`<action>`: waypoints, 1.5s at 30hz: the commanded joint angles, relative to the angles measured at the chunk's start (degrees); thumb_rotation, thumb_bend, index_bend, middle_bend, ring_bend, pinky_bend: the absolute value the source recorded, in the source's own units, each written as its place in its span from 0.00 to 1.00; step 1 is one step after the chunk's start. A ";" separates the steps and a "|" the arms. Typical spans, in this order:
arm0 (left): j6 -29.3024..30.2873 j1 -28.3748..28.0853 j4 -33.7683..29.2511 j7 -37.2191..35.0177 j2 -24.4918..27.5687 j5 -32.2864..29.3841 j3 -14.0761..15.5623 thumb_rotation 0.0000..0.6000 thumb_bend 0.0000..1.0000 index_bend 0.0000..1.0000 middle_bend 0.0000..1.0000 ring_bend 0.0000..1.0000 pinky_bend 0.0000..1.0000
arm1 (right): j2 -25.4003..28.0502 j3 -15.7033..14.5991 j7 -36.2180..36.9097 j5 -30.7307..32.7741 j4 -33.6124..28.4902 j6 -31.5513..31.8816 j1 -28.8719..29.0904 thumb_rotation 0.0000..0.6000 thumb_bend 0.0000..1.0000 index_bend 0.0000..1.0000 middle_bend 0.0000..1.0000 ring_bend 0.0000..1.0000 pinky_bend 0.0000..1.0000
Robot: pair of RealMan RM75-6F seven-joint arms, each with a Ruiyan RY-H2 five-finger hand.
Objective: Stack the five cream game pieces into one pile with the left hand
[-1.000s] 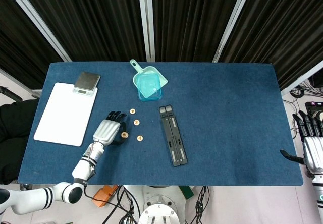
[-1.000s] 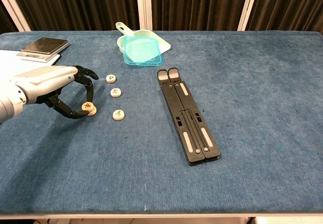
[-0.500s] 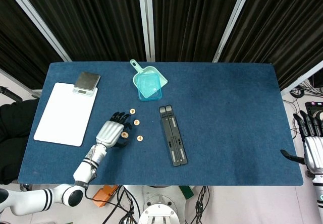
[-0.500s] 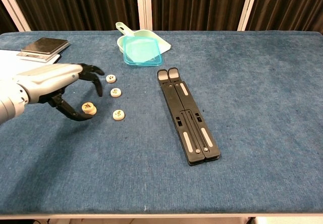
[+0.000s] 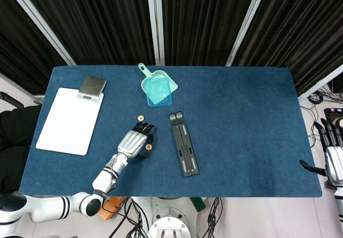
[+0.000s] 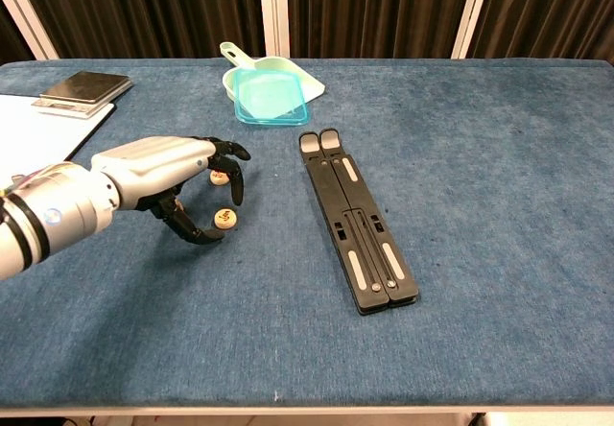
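Observation:
My left hand (image 5: pixel 134 143) (image 6: pixel 158 172) hovers low over the row of small round cream game pieces, palm down and fingers spread. One cream piece (image 6: pixel 224 219) (image 5: pixel 148 147) lies on the blue cloth between the thumb tip and the curved fingers, and nothing grips it. A second piece (image 6: pixel 220 177) peeks out behind the fingertips. The farthest piece (image 5: pixel 140 118) lies just beyond the fingertips. The hand hides the other pieces. My right hand (image 5: pixel 333 160) hangs off the table's right edge with its fingers apart, holding nothing.
A black folding stand (image 5: pixel 183 144) (image 6: pixel 355 224) lies lengthwise just right of the pieces. A teal scoop with a lid (image 5: pixel 157 89) (image 6: pixel 269 90) sits at the back. A white board (image 5: pixel 68 120) and a small scale (image 5: pixel 92 87) are at the left.
My left hand let go of the piece it pinched at the left, then moved right over the row. It now covers that piece and brackets the nearest one.

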 commanded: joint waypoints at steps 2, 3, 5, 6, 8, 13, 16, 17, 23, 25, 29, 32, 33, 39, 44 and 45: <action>0.33 -0.13 0.62 0.36 -0.36 -0.35 0.07 1.00 0.30 0.44 0.06 0.00 0.00 | -0.08 -0.09 0.36 0.10 0.39 0.03 -0.18 1.00 0.05 0.00 0.00 0.00 0.00; 0.41 -0.11 0.65 0.35 -0.33 -0.40 0.12 1.00 0.30 0.45 0.06 0.00 0.00 | -0.10 -0.09 0.47 0.11 0.48 0.06 -0.22 1.00 0.05 0.00 0.00 0.00 0.00; 0.54 -0.13 0.78 0.45 -0.29 -0.45 0.23 1.00 0.30 0.45 0.06 0.00 0.00 | -0.17 -0.07 0.59 0.11 0.63 0.09 -0.24 1.00 0.05 0.00 0.00 0.00 0.00; 0.55 -0.14 0.81 0.49 -0.25 -0.54 0.27 1.00 0.30 0.45 0.06 0.00 0.00 | -0.19 -0.08 0.62 0.09 0.67 0.06 -0.23 1.00 0.05 0.00 0.00 0.00 0.00; 0.58 -0.15 0.87 0.38 -0.24 -0.68 0.28 1.00 0.30 0.45 0.06 0.00 0.00 | -0.22 -0.07 0.62 0.01 0.73 0.03 -0.19 1.00 0.05 0.00 0.00 0.00 0.00; 0.74 -0.22 1.46 -0.21 -0.63 -0.68 0.22 1.00 0.31 0.49 0.06 0.00 0.00 | -0.23 -0.01 0.59 -0.01 0.69 0.00 -0.15 1.00 0.05 0.00 0.00 0.00 0.00; 1.35 -0.08 1.78 -1.23 -0.95 -0.08 0.10 1.00 0.34 0.51 0.07 0.00 0.00 | -0.20 0.01 0.62 0.03 0.66 0.10 -0.24 1.00 0.05 0.00 0.00 0.00 0.00; 1.59 -0.02 1.79 -1.44 -0.91 0.16 0.09 1.00 0.35 0.51 0.07 0.00 0.00 | -0.20 0.02 0.62 0.07 0.66 0.11 -0.26 1.00 0.05 0.00 0.00 0.00 0.00; 3.53 0.55 -0.62 -2.10 1.30 1.36 -0.38 1.00 0.36 0.51 0.07 0.00 0.00 | -0.14 0.07 0.70 0.01 0.59 0.31 -0.37 1.00 0.05 0.00 0.00 0.00 0.00; 4.22 0.87 -2.13 -1.98 2.76 1.47 -0.57 1.00 0.36 0.51 0.07 0.00 0.00 | -0.09 0.08 0.67 -0.09 0.56 0.41 -0.38 1.00 0.05 0.00 0.00 0.00 0.00; 4.75 1.59 -5.14 -1.78 5.68 1.04 -0.41 1.00 0.36 0.51 0.07 0.00 0.00 | -0.15 0.03 0.57 -0.15 0.56 0.26 -0.33 1.00 0.05 0.00 0.00 0.00 0.00; 5.19 2.19 -6.14 -1.53 7.16 0.51 -0.11 1.00 0.36 0.51 0.07 0.00 0.00 | -0.28 0.02 0.54 -0.14 0.59 0.10 -0.26 1.00 0.05 0.00 0.00 0.00 0.00; 5.26 2.35 -6.21 -1.50 7.46 0.26 -0.04 1.00 0.36 0.51 0.07 0.00 0.00 | -0.32 0.03 0.55 -0.15 0.59 0.12 -0.26 1.00 0.05 0.00 0.00 0.00 0.00; 4.71 2.91 -5.99 -1.58 8.48 -1.25 0.58 1.00 0.35 0.51 0.07 0.00 0.00 | -0.30 0.06 0.33 -0.31 0.46 0.28 -0.26 1.00 0.05 0.00 0.00 0.00 0.00; 4.36 3.03 -5.74 -1.60 8.49 -1.80 0.95 1.00 0.35 0.51 0.07 0.00 0.00 | -0.28 0.02 0.12 -0.39 0.26 0.35 -0.31 1.00 0.05 0.00 0.00 0.00 0.00; 4.36 3.02 -5.65 -1.56 8.46 -1.83 0.99 1.00 0.35 0.51 0.07 0.00 0.00 | -0.27 0.00 0.05 -0.39 0.21 0.36 -0.33 1.00 0.05 0.00 0.00 0.00 0.00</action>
